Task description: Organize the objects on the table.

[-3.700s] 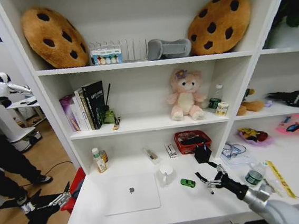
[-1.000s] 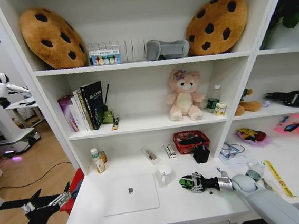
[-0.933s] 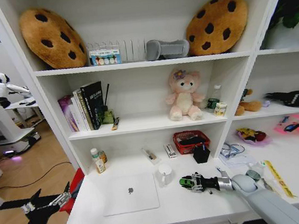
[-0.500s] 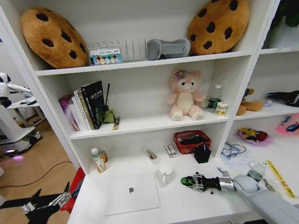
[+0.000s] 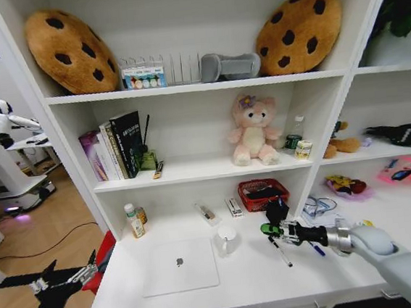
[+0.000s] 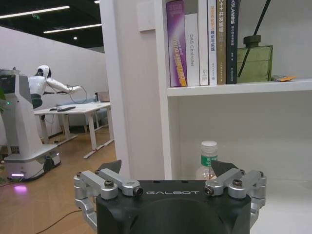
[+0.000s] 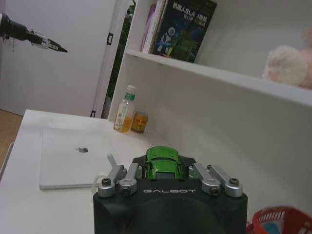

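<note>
We see two big cookie cushions point(image 5: 64, 49) on the top shelf. A pink teddy bear point(image 5: 254, 131) sits on the middle shelf, and books point(image 5: 117, 144) stand there too. A red basket point(image 5: 264, 194) sits low down.

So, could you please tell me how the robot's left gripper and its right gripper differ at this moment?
The left gripper is held up beside the long white desk, off its left end, while the right gripper is raised above the desktop near the red mesh basket. The left gripper's fingers are spread and empty; the right gripper is shut on the tiny green toy car. Both are black with silver finger links.
</note>
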Controlling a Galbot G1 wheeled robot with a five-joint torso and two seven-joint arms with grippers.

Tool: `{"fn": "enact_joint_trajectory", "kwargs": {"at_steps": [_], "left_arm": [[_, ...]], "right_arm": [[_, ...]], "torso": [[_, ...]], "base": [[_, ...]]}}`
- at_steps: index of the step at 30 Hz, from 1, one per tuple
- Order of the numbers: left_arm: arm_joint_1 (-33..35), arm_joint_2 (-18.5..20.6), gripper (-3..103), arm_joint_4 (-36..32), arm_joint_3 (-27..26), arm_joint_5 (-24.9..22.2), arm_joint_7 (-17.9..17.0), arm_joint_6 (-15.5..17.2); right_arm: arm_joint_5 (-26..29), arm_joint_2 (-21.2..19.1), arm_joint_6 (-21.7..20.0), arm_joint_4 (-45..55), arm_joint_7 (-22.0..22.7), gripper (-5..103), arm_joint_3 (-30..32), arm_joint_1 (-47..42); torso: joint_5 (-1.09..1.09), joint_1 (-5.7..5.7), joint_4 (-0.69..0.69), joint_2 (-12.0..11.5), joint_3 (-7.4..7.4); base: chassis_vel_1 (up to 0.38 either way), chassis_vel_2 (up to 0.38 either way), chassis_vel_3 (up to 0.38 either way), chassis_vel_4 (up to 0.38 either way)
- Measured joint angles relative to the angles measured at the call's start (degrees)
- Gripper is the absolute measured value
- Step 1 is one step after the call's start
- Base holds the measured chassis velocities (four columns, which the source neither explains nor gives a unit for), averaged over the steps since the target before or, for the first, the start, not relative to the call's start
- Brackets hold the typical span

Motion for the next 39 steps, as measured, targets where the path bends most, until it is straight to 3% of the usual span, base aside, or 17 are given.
{"fn": "enact_joint_trajectory", "kwargs": {"at_steps": [6,13,18,25,28,29,30,32,34,36,39], "left_arm": [[0.0,0.0,100,0.0,0.0,0.0,0.0,0.0],[0.0,0.0,100,0.0,0.0,0.0,0.01,0.0],[0.0,0.0,100,0.0,0.0,0.0,0.0,0.0],[0.0,0.0,100,0.0,0.0,0.0,0.0,0.0],[0.0,0.0,100,0.0,0.0,0.0,0.01,0.0],[0.0,0.0,100,0.0,0.0,0.0,0.01,0.0],[0.0,0.0,100,0.0,0.0,0.0,0.0,0.0],[0.0,0.0,100,0.0,0.0,0.0,0.01,0.0],[0.0,0.0,100,0.0,0.0,0.0,-0.01,0.0],[0.0,0.0,100,0.0,0.01,0.0,0.0,0.0],[0.0,0.0,100,0.0,0.0,0.0,0.0,0.0]], "right_arm": [[4.34,-2.78,-1.84,4.15,1.64,36,-0.88,5.51],[9.15,-2.79,-8.28,7.84,5.37,36,-8.69,18.54],[9.92,-2.94,-8.9,7.87,5.53,36,-10.61,20.67],[10.85,-1.79,-9.74,4.19,5.61,36,-21.23,33.8],[11.77,0.38,-10.38,-0.84,5.47,36,-30.3,42.2],[11.77,0.38,-10.38,-0.84,5.47,36,-30.3,42.2],[11.77,1.93,-10.59,-3.82,5.19,36,-34.55,46.58],[11.23,8.92,-10.81,-13.25,4.63,36,-46.86,61.19],[11.15,11.04,-10.81,-15.36,4.59,36,-49.14,63.59],[10.75,16.62,-11.18,-20.95,4.83,36,-54.06,68.75],[10.75,18.66,-11.92,-22.24,5.98,36,-54.92,69.56]], "torso": [[0.0,0.0,0.02,0.0,0.0],[0.01,-0.01,0.01,0.0,0.0],[0.0,0.0,0.0,0.0,0.0],[-0.02,-0.01,0.0,0.0,0.0],[0.03,-0.01,-0.01,0.0,0.0],[0.03,-0.01,-0.01,0.0,0.0],[0.02,-0.01,-0.01,0.0,0.01],[-0.03,0.0,0.03,0.0,0.01],[0.0,0.0,0.06,-0.01,0.01],[-0.01,0.0,0.04,-0.01,0.01],[0.01,0.0,0.01,-0.01,0.01]], "base": [[0.0,0.0,0.0,0.0],[0.0,0.0,0.0,0.0],[0.0,0.0,0.0,0.0],[0.0,0.0,0.0,0.0],[0.0,0.0,0.0,0.0],[0.0,0.0,0.0,0.0],[0.0,0.0,0.0,0.0],[0.0,0.0,0.0,0.0],[0.0,0.0,0.0,0.0],[0.0,0.0,0.0,0.0],[0.0,0.0,0.0,0.0]]}}
